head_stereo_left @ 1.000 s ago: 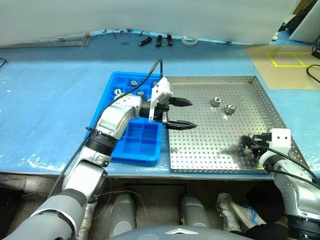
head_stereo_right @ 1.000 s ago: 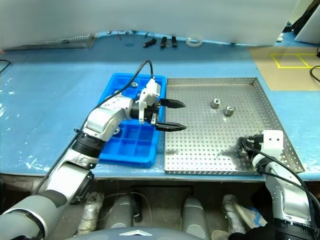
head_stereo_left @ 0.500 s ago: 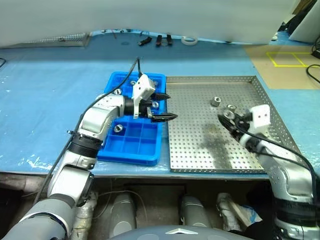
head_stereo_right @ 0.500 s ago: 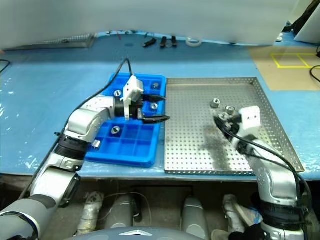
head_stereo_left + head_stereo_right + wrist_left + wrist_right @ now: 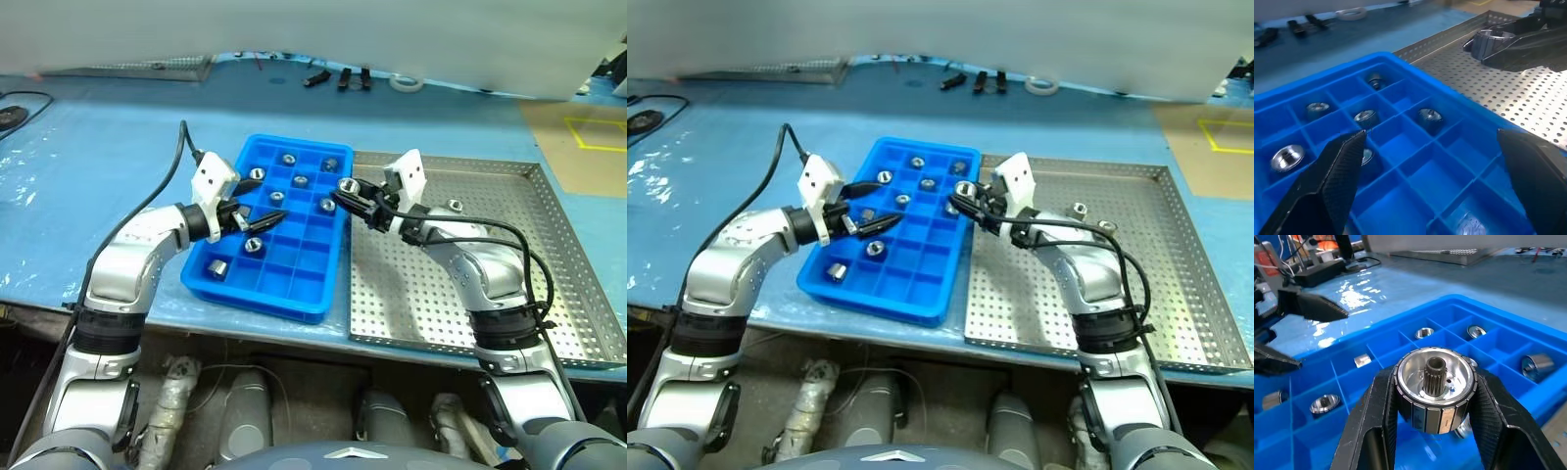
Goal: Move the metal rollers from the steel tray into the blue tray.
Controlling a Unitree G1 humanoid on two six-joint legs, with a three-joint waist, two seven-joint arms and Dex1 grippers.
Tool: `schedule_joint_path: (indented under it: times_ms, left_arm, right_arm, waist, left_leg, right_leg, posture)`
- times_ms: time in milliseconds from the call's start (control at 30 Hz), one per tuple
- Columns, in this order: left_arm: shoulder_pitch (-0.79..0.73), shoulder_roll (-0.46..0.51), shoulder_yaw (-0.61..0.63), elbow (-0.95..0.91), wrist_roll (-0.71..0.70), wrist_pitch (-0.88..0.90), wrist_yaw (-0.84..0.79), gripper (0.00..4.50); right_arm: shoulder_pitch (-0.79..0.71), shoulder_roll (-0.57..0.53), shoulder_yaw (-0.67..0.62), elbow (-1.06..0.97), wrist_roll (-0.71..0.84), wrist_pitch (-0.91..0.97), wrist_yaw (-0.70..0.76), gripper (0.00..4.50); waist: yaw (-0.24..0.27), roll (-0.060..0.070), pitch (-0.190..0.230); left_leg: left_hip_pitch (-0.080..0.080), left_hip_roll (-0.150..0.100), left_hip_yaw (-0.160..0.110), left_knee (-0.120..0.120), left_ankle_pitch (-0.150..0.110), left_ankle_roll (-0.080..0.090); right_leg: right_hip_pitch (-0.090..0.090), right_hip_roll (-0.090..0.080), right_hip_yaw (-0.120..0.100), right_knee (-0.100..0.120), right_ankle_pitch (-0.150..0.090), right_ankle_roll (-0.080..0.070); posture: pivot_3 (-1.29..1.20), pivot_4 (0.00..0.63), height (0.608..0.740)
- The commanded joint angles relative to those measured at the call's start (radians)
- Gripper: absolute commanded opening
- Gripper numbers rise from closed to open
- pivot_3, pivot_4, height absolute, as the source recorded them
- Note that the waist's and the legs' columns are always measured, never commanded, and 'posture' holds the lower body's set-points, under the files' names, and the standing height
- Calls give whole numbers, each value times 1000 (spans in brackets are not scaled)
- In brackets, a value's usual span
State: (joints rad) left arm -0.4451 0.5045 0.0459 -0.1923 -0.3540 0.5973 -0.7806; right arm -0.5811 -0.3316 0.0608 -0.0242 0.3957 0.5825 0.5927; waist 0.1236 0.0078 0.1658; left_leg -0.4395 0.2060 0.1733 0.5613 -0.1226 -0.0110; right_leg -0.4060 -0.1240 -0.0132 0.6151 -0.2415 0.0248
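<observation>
Right claw (image 5: 1432, 426) clamped on a metal roller (image 5: 1433, 387) by its ribbed rim, over the blue tray (image 5: 257, 286) near its 3 o'clock edge. Left claw (image 5: 257, 217) spread wide, empty. Likely dense, rigid, slick: best pinched across the outer rim.

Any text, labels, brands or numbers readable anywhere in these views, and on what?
None can be read.
Blue tray: plain, no marks.
Steel tray: plain, holes only.
Roller in the right gripper: bare metal, no stamp visible.
Yellow floor marking: an outline, no lettering.
</observation>
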Motion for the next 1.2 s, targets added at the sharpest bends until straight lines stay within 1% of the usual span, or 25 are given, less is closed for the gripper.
schedule_joint_path:
  times_ms: [33, 167, 267, 333, 467, 567, 667, 800, 900, 967, 1000, 1167, 1200]
  left_arm:
    - [28, 15, 42, -88, -22, 19, 45, 4500]
    - [66, 26, 53, -136, -48, 45, 61, 4500]
    - [88, 47, 55, -149, -65, 53, 46, 4500]
    - [93, 66, 68, -152, -95, 62, 23, 4500]
    - [84, 97, 70, -121, -91, 41, 17, 4500]
    - [76, 99, 69, -113, -92, 38, 24, 4500]
    - [82, 95, 65, -128, -98, 47, 34, 4500]
    - [89, 95, 61, -142, -103, 53, 43, 4500]
    - [92, 96, 60, -147, -107, 54, 48, 4500]
    - [92, 96, 57, -148, -107, 54, 51, 4500]
    - [92, 95, 56, -148, -107, 54, 52, 4500]
    - [73, 85, 35, -134, -108, 50, 44, 4500]
    - [64, 82, 27, -124, -107, 47, 40, 4500]
  right_arm:
    - [-37, 27, 4, 45, -22, -36, -5, 1644]
    - [-30, 17, 27, 43, -18, 1, 50, 1644]
    - [21, -17, 65, -38, 29, 67, 140, 1644]
    - [49, -28, 96, -78, 35, 90, 171, 1644]
    - [-1, 9, 138, -11, -35, 67, 134, 1644]
    - [-49, 49, 153, 68, -90, 23, 97, 1644]
    - [-93, 96, 162, 158, -121, -20, 89, 1644]
    - [-102, 126, 171, 201, -145, -34, 94, 1644]
    - [-97, 127, 180, 207, -163, -29, 97, 1644]
    - [-88, 127, 173, 214, -165, -40, 101, 2378]
    - [-87, 129, 166, 217, -168, -43, 93, 2657]
    - [-90, 133, 150, 205, -185, -50, 52, 4342]
    - [-91, 131, 147, 198, -188, -47, 45, 4466]
  waist:
    - [10, 0, 0]
    - [26, 0, 0]
    - [31, 0, 0]
    - [31, 0, 0]
    - [27, 0, 0]
    - [28, 0, 0]
    - [30, 0, 0]
    - [32, -1, 0]
    - [31, -1, 0]
    - [31, -1, 0]
    - [31, -1, 0]
    - [30, -1, 0]
    - [30, -1, 0]
  left_leg:
    - [0, 0, -1, 0, 0, 0]
    - [-1, 0, -2, -1, 2, -3]
    - [-1, 0, -3, -1, 2, -4]
    - [-1, 0, -4, -2, 2, -4]
    - [0, 1, -5, -3, 4, -7]
    - [2, 1, -6, -5, 7, -12]
    - [2, 1, -7, -10, 10, -16]
    - [-1, 1, -10, -10, 10, -16]
    - [-2, 1, -12, -11, 10, -16]
    - [-2, 1, -14, -11, 10, -16]
    - [-2, 1, -14, -12, 11, -17]
    - [-1, 0, -15, -12, 11, -18]
    - [-1, 1, -15, -12, 12, -18]
  right_leg:
    - [0, 0, -1, 0, 0, 0]
    - [0, 0, -2, 1, 0, 0]
    - [0, 0, -3, 1, 0, 0]
    - [0, 0, -3, 1, 0, 1]
    - [-1, 0, -3, 3, 0, 1]
    - [-3, 0, -3, 7, 0, 0]
    - [-3, 0, -4, 7, 0, -1]
    - [-3, 0, -9, 6, 0, -2]
    - [-3, 1, -11, 6, 0, -2]
    - [-2, 1, -12, 6, 0, -2]
    - [-2, 1, -12, 6, -1, -2]
    - [-1, 1, -12, 6, -1, -2]
    - [-1, 1, -12, 6, -1, -2]
  posture:
    - [235, 150, 740]
    - [235, 150, 740]
    - [235, 150, 740]
    - [245, 150, 740]
    - [245, 150, 740]
    - [245, 150, 740]
    - [256, 150, 740]
    - [269, 150, 740]
    - [270, 150, 740]
    - [266, 150, 740]
    - [260, 150, 740]
    - [218, 150, 740]
    - [210, 150, 740]
